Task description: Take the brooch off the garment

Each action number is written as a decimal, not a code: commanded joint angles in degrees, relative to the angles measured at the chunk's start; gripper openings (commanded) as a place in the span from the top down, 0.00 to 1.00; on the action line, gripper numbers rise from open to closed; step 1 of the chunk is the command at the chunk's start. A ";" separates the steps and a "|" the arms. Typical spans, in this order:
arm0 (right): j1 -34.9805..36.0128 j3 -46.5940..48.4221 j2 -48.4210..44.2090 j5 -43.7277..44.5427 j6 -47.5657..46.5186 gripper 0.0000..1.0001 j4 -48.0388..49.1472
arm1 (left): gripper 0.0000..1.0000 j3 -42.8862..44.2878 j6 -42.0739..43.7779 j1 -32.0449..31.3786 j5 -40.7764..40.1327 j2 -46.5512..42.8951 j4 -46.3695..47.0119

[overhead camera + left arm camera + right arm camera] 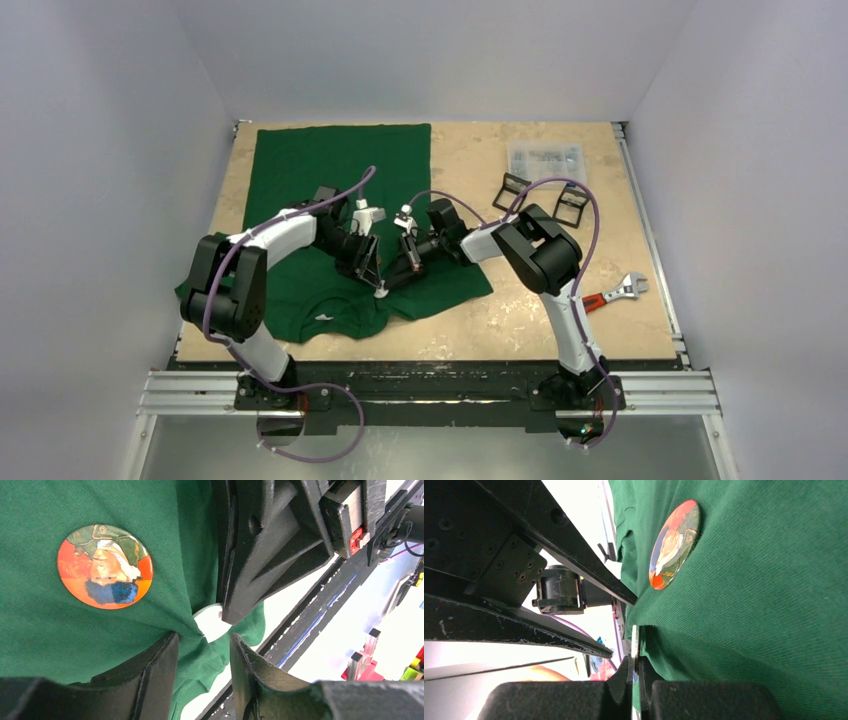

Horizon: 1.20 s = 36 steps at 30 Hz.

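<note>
Left tool (202,647) sits low at the end of a folded arm whose forearm stretches rightward over the garment (330,165). Its fingers are apart, with a bunched fold of green cloth between them, just beside the brooch (105,566). The brooch is a round orange picture badge lying flat on the shirt. Beyond it, the right tool (634,675) angles in opposite, fingers together on a thin white disc (635,642) at the cloth's edge. The left wrist view shows the disc face-on, the right wrist view edge-on. Overhead, both arms hide the brooch above the bench (520,320).
</note>
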 commanded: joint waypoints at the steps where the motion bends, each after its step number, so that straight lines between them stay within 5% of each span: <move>1: -0.49 -0.20 -1.27 -3.53 1.51 1.00 3.92 | 0.60 0.62 2.37 -0.12 1.15 -2.35 0.08; 7: -0.88 -0.64 -1.33 -3.72 1.51 1.00 4.08 | 0.55 3.14 10.99 -0.18 -5.59 -6.61 -0.29; 18: -0.86 -1.08 -1.42 -3.11 1.69 1.00 5.66 | 0.48 -1.32 31.17 -2.83 -2.56 -10.12 1.48; 36: -0.74 -1.95 -2.32 -3.29 2.61 1.00 8.40 | 0.46 -4.30 38.37 -6.91 -3.26 -8.99 5.96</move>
